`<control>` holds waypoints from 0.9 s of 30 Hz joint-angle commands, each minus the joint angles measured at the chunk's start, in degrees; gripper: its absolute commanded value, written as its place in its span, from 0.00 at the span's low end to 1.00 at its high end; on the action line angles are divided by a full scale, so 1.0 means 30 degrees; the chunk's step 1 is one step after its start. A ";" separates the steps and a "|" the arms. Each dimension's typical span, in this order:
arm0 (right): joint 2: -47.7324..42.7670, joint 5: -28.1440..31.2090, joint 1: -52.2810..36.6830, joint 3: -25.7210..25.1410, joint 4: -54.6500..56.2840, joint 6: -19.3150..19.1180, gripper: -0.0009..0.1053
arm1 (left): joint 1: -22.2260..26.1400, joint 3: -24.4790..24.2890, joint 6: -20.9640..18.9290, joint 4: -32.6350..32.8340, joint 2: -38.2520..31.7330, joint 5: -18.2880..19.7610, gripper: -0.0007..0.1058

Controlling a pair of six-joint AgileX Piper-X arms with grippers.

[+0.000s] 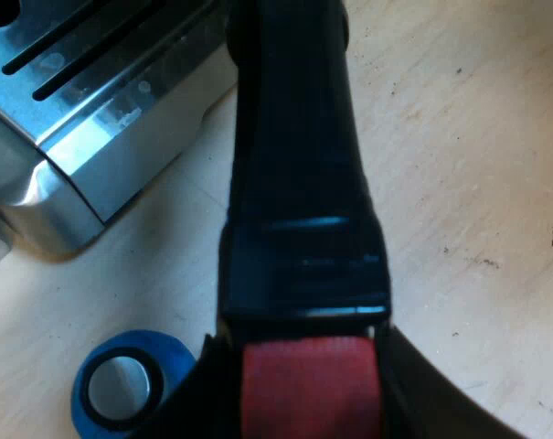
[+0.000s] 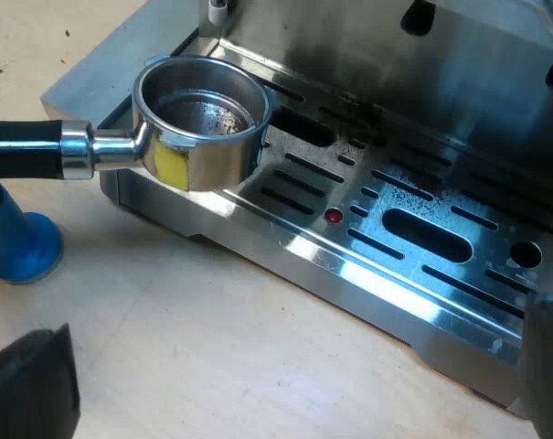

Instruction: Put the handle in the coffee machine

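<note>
My left gripper (image 1: 309,389) is shut on the metal holder's dark handle (image 1: 299,174), close to its red end (image 1: 310,384). A black finger (image 1: 420,389) flanks the red end on either side. The holder's round steel basket (image 2: 203,119) hangs level just above the slotted drip tray (image 2: 395,229) of the espresso machine, near the tray's corner, with its handle (image 2: 20,148) reaching out over the table. The basket holds faint dark residue. My right gripper (image 2: 290,366) stands open above the table before the tray, nothing between its fingers.
A blue tamper (image 2: 15,242) stands on the wooden table under the handle, and its metal face (image 1: 121,389) appears beside my left fingers. A small red dot (image 2: 334,217) marks the tray. The machine's steel base corner (image 1: 84,174) lies near the handle.
</note>
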 commanded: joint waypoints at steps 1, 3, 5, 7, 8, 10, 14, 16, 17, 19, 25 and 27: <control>-0.0080 0.0380 0.0018 -0.0042 -0.0148 0.0004 0.98 | -0.0019 -0.0319 0.0240 -0.0663 -0.0343 0.0943 0.01; -0.0080 0.0380 0.0018 -0.0042 -0.0148 0.0004 0.98 | -0.0019 -0.0319 0.0240 -0.0663 -0.0343 0.0943 0.01; -0.0080 0.0380 0.0018 -0.0042 -0.0148 0.0004 0.98 | -0.0019 -0.0319 0.0240 -0.0663 -0.0343 0.0943 0.01; -0.0080 0.0380 0.0018 -0.0042 -0.0148 0.0004 0.98 | -0.0019 -0.0319 0.0240 -0.0663 -0.0343 0.0943 0.01; -0.0080 0.0380 0.0018 -0.0042 -0.0148 0.0004 0.98 | -0.0019 -0.0319 0.0240 -0.0663 -0.0343 0.0943 0.01; -0.0080 0.0380 0.0018 -0.0042 -0.0148 0.0004 0.98 | -0.0019 -0.0319 0.0240 -0.0663 -0.0343 0.0943 0.01; -0.0080 0.0380 0.0018 -0.0042 -0.0303 0.0004 0.98 | -0.0019 -0.0319 0.0240 -0.0663 -0.0343 0.0943 0.01; -0.0080 0.0380 0.0018 -0.0042 -0.0538 0.0004 0.98 | -0.0019 -0.0319 0.0240 -0.0663 -0.0343 0.0943 0.01; -0.0080 0.0380 0.0018 -0.0042 -0.0607 0.0004 0.98 | -0.0019 -0.0319 0.0240 -0.0663 -0.0343 0.0943 0.01; -0.0080 0.0380 0.0018 -0.0042 -0.0788 0.0004 0.98 | -0.0019 -0.0319 0.0240 -0.0663 -0.0343 0.0943 0.01; -0.0080 0.0380 0.0115 -0.0042 -0.1922 0.0609 0.98 | -0.0019 -0.0319 0.0240 -0.0663 -0.0343 0.0943 0.01; 0.0022 0.0319 0.0170 -0.0042 -0.2724 0.0891 0.98 | -0.0019 -0.0319 0.0240 -0.0663 -0.0343 0.0943 0.01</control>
